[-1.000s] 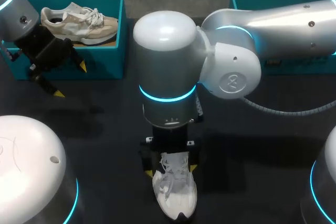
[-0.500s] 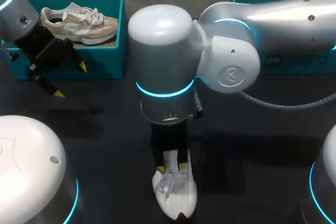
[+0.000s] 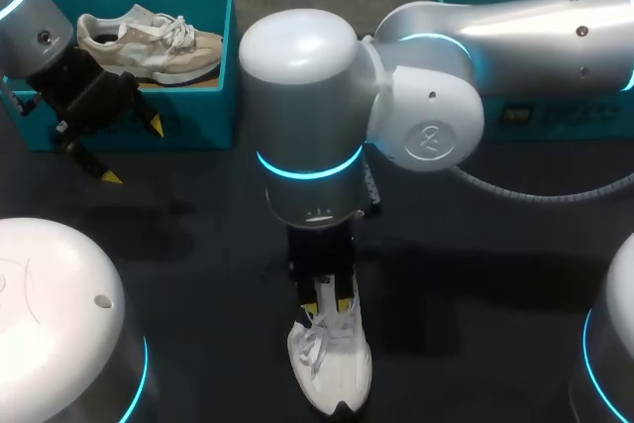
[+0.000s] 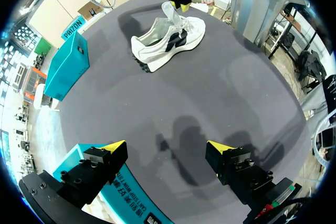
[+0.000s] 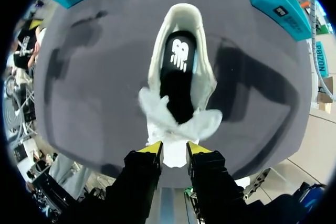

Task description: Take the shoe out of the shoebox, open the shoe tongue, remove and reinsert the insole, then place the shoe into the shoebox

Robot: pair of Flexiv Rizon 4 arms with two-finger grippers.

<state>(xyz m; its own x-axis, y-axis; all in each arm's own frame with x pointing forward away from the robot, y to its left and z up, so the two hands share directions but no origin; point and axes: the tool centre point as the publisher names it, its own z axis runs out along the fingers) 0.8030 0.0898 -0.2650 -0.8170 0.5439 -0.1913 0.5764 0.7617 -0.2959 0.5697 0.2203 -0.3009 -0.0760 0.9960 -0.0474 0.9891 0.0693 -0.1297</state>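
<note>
Item: white shoe (image 3: 332,369), upright on table (image 3: 198,274), opening uppermost. Right gripper (image 5: 173,148) stood directly above the shoe, fingers narrowed and pinching its tongue (image 5: 175,156) from both sides. Left gripper (image 3: 134,152), spread wide and empty, hung well apart from the shoe, beside the shoebox (image 3: 198,121) holding a beige shoe (image 3: 149,42).

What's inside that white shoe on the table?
A black insole lines the white shoe. The right gripper pinches the tongue; the tongue and bunched laces cover the toe end, so what lies inside there cannot be seen.
</note>
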